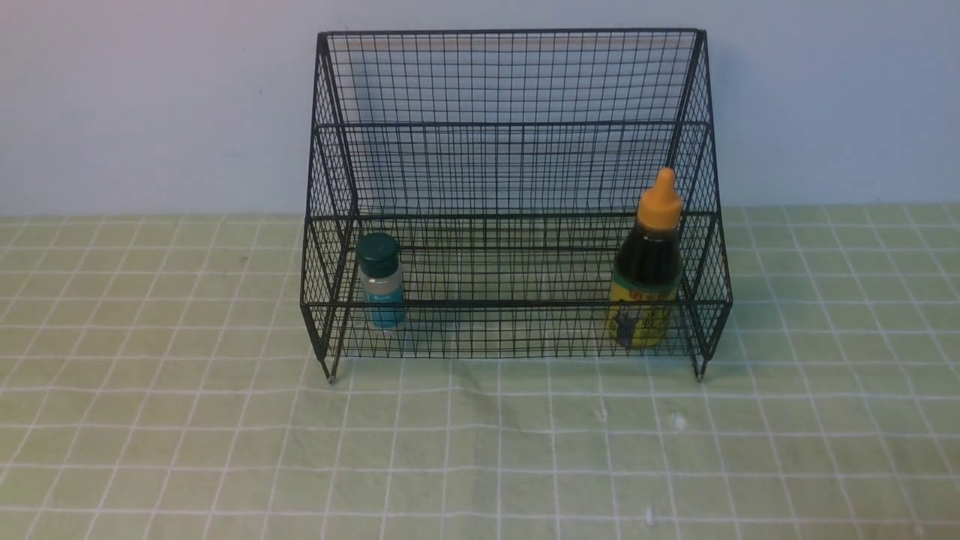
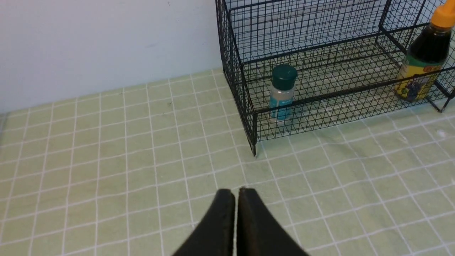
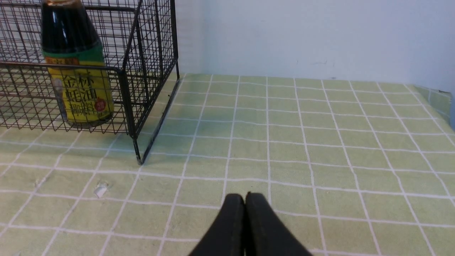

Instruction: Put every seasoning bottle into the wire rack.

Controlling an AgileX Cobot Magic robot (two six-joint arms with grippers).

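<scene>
From my side I see both bottles inside the rack [image 1: 517, 304]: the jar [image 1: 381, 281] near its left end, the sauce [image 1: 646, 277] near its right end. So I judge the task is complete. The left fingers [image 2: 236, 193] and the right fingers [image 3: 244, 199] are together, holding nothing. The front mesh partly covers both bottles, and the right wrist view cuts off the sauce's top.

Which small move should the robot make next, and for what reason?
Probably none, beyond keeping both arms back: the green-capped shaker and the orange-capped bottle both already stand inside the wire rack, so the placing looks finished.
</scene>
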